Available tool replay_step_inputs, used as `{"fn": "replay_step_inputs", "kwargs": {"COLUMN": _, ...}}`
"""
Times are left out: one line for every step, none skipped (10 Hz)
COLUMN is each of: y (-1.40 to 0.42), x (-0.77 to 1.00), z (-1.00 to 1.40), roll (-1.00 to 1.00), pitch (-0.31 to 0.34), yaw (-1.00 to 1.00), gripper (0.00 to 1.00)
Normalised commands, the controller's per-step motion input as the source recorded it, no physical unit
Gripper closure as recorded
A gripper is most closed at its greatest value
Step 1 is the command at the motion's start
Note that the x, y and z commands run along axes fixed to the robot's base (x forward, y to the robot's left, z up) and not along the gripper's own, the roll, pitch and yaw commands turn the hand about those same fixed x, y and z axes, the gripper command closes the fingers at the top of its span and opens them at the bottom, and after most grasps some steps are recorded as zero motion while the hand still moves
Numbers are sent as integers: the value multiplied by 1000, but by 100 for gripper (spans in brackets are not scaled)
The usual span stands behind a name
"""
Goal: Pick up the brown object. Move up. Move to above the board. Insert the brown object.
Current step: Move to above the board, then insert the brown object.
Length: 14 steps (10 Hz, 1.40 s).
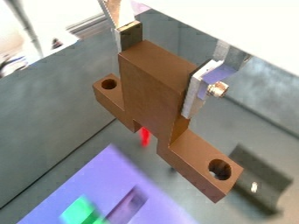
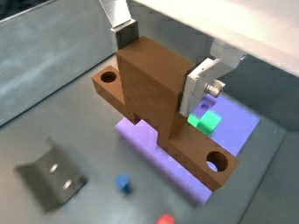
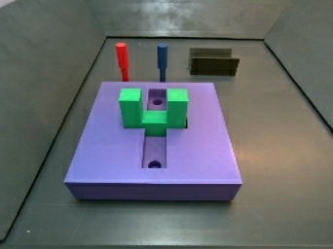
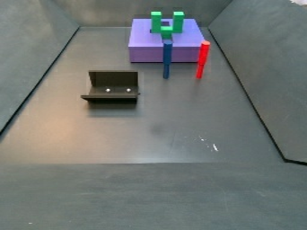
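The gripper [image 1: 158, 66] is clamped on the brown object [image 1: 158, 114], its silver fingers [image 1: 205, 83] pressing the tall middle block from two sides in both wrist views, so the piece [image 2: 158, 109] hangs in the air well above the floor. A short arm with a round hole sticks out at each end of the piece. The gripper and its load do not show in either side view. Below the held piece, in a wrist view, lies the board [image 2: 239, 131] with its green block [image 2: 205, 120]; the fixture [image 2: 49, 175] lies well apart from it. In a side view the board [image 3: 117, 156] fills the middle, the green block [image 3: 152, 107] at its centre, the red peg [image 3: 121, 60] and blue peg [image 3: 162, 60] standing beyond it at 11 to 12 o'clock, and the fixture [image 3: 215, 63] at 1 o'clock.
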Motion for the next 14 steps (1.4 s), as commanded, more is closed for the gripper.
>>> {"fn": "replay_step_inputs", "kwargs": {"y": -1400, "x": 196, "z": 168, "roll": 9, "pitch": 143, "yaw": 8, "gripper": 100}}
{"fn": "replay_step_inputs", "kwargs": {"y": -910, "x": 171, "z": 120, "roll": 12, "pitch": 165, "yaw": 7, "gripper": 100}}
{"fn": "replay_step_inputs", "kwargs": {"y": -652, "x": 147, "z": 96, "roll": 13, "pitch": 165, "yaw": 7, "gripper": 100}}
{"fn": "replay_step_inputs", "kwargs": {"y": -325, "x": 95, "z": 60, "roll": 16, "pitch": 129, "yaw": 10, "gripper": 100}}
{"fn": "replay_step_inputs", "kwargs": {"y": -211, "x": 62, "z": 46, "roll": 20, "pitch": 95, "yaw": 11, "gripper": 100}}
{"fn": "replay_step_inputs", "kwargs": {"y": 0, "x": 0, "z": -80, "roll": -10, "pitch": 0, "yaw": 0, "gripper": 100}}
{"fn": "replay_step_inputs", "kwargs": {"y": -134, "x": -14, "z": -254, "roll": 0, "pitch": -113, "yaw": -177, "gripper": 100}}
{"fn": "replay_step_inputs", "kwargs": {"y": -189, "x": 83, "z": -303, "roll": 110, "pitch": -241, "yaw": -391, "gripper": 100}}
{"fn": "replay_step_inputs", "kwargs": {"y": -151, "x": 117, "z": -246, "roll": 116, "pitch": -154, "yaw": -871, "gripper": 100}}
{"fn": "replay_step_inputs", "kwargs": {"y": -69, "x": 57, "z": -183, "roll": 74, "pitch": -94, "yaw": -966, "gripper": 100}}
{"fn": "replay_step_inputs", "kwargs": {"y": -54, "x": 43, "z": -220, "roll": 90, "pitch": -67, "yaw": -983, "gripper": 100}}
{"fn": "replay_step_inputs", "kwargs": {"y": -40, "x": 0, "z": -283, "roll": 133, "pitch": -30, "yaw": -997, "gripper": 100}}
{"fn": "replay_step_inputs", "kwargs": {"y": -11, "x": 0, "z": -343, "roll": 167, "pitch": 0, "yaw": -997, "gripper": 100}}
{"fn": "replay_step_inputs", "kwargs": {"y": -109, "x": 0, "z": -286, "roll": 167, "pitch": 0, "yaw": -871, "gripper": 100}}
